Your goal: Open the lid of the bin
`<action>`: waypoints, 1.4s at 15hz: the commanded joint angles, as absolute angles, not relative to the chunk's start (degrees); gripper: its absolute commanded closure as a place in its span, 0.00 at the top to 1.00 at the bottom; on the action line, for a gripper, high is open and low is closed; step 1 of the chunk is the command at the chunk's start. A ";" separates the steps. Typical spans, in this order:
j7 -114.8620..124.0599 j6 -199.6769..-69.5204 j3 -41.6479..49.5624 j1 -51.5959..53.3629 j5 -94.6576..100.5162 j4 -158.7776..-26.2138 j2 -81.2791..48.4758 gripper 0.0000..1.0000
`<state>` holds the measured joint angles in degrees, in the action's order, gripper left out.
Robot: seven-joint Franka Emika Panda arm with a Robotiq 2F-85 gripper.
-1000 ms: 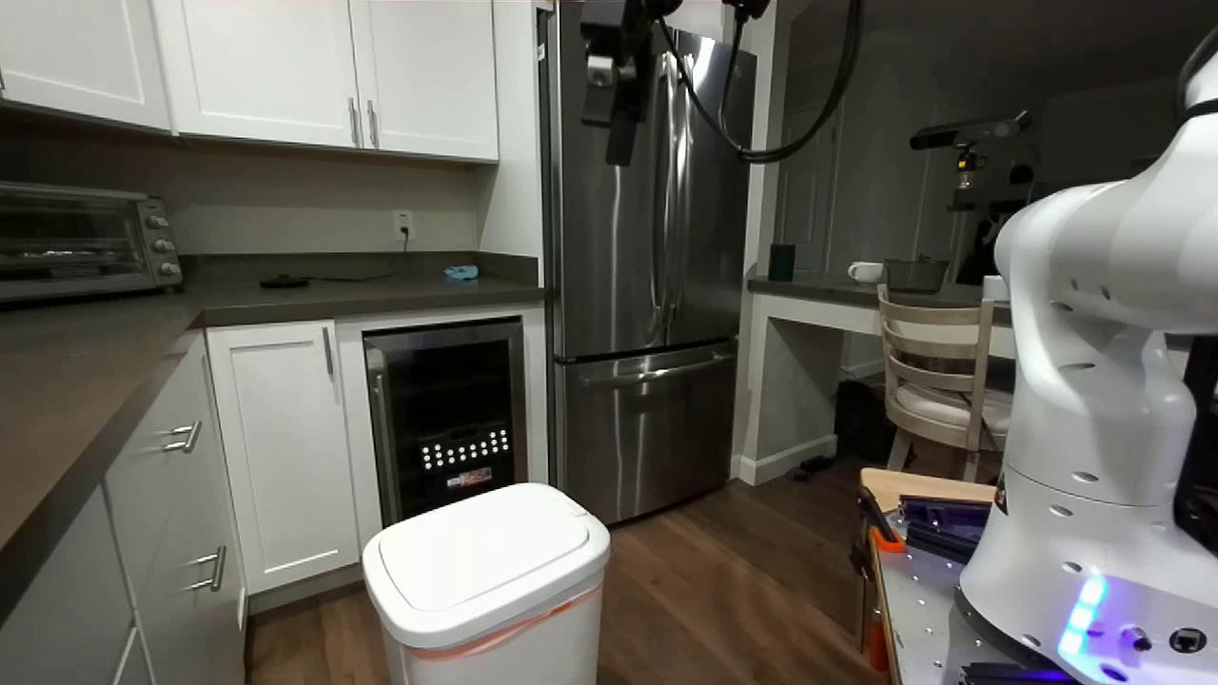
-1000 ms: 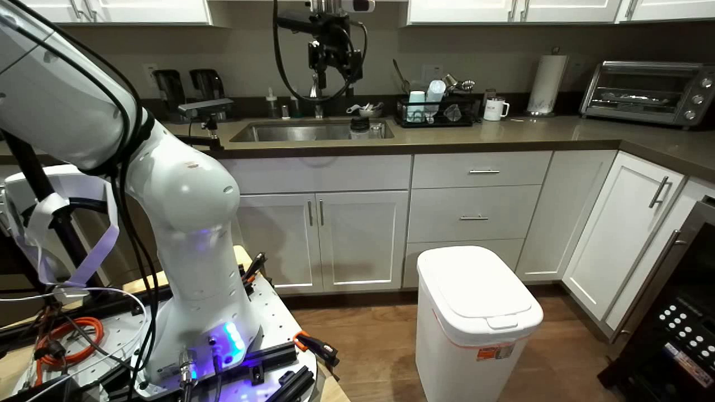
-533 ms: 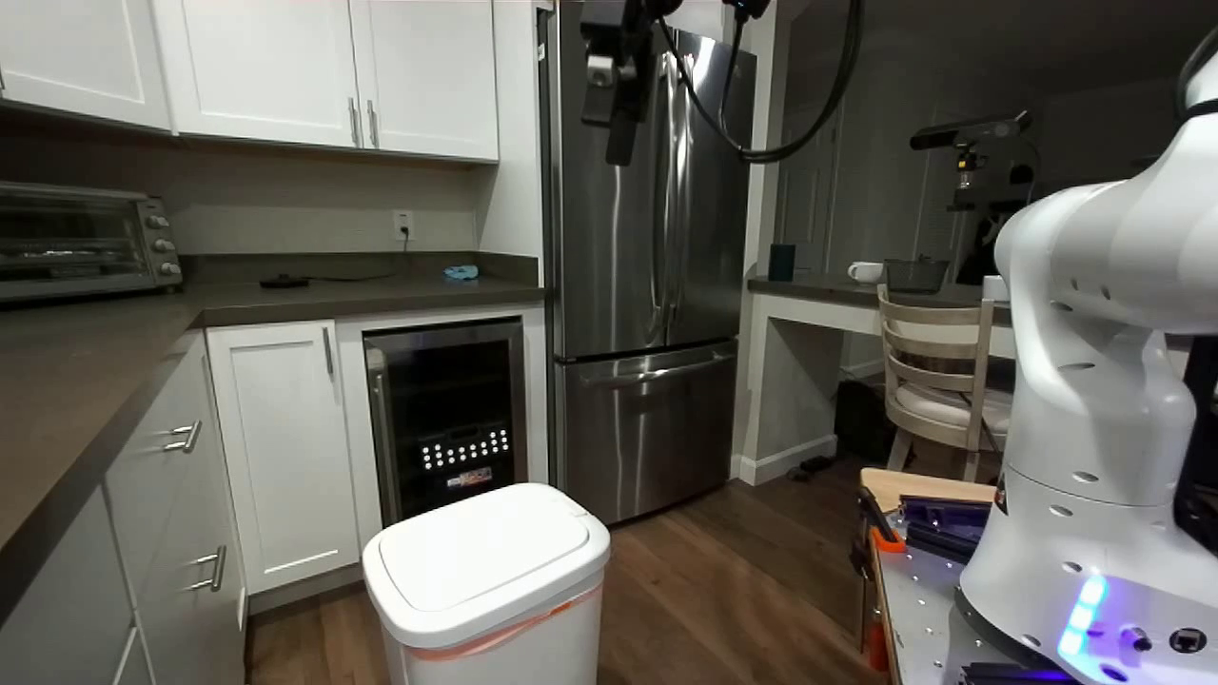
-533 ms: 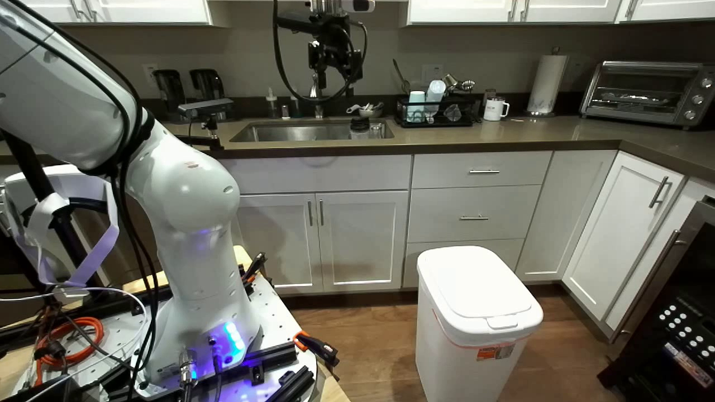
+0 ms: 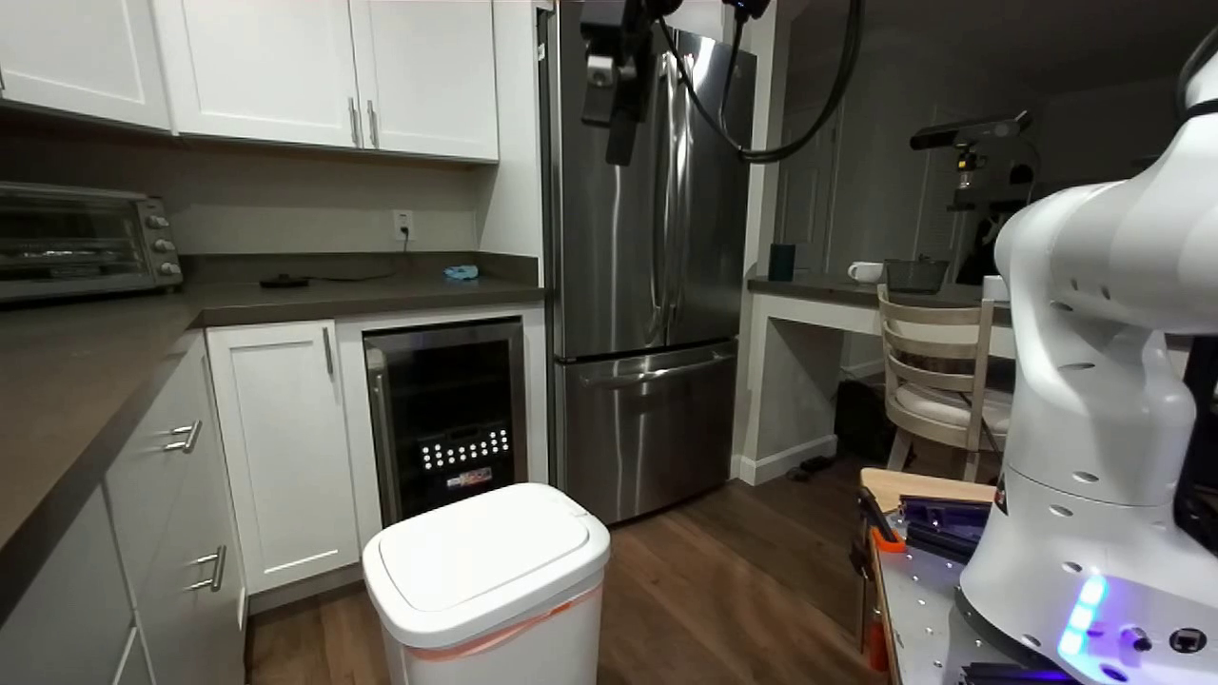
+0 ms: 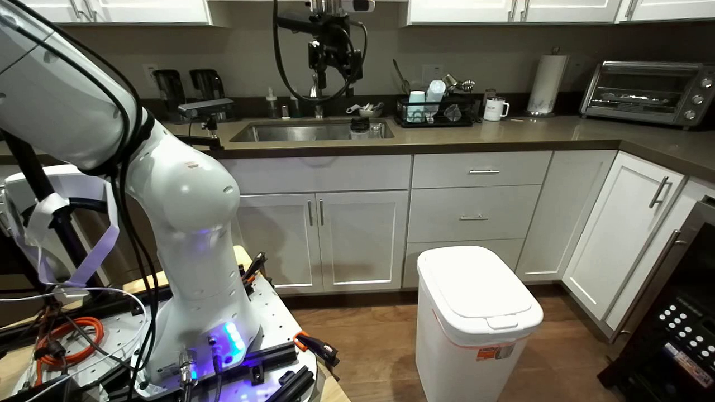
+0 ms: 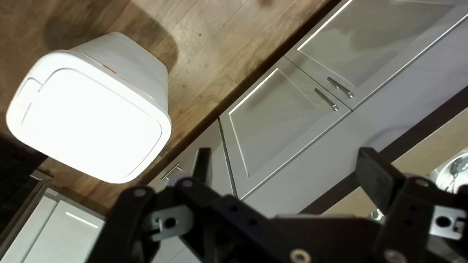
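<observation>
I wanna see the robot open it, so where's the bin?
In an exterior view, the bin stands on the brown floor, right of the picture's centre, in front of the kitchen drawers.

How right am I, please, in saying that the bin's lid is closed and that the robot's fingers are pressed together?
The fingers are not pressed together: the wrist view shows them spread apart with a gap between. The lid of the bin is indeed closed.
</observation>
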<state>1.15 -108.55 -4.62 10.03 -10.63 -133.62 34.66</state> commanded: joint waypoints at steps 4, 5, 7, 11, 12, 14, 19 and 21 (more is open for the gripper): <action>-1.46 -121.75 -5.04 8.92 -10.11 -141.49 30.46 1.00; -2.06 -126.01 -4.84 8.64 -9.59 -142.91 27.95 1.00; -3.03 -135.35 -4.46 7.76 -8.05 -144.52 21.54 1.00; 0.52 -151.03 -5.00 3.50 0.77 -142.51 5.93 1.00; 3.05 -153.68 -5.27 1.72 5.55 -141.22 2.08 1.00; 9.39 -155.56 -4.02 -0.56 15.78 -136.77 -5.80 1.00; 30.32 -150.91 8.16 5.71 34.68 -118.77 -23.72 1.00; 35.60 -149.64 12.24 8.51 34.33 -111.53 -30.61 1.00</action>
<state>27.32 -152.97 7.14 3.93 32.66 -122.71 -20.69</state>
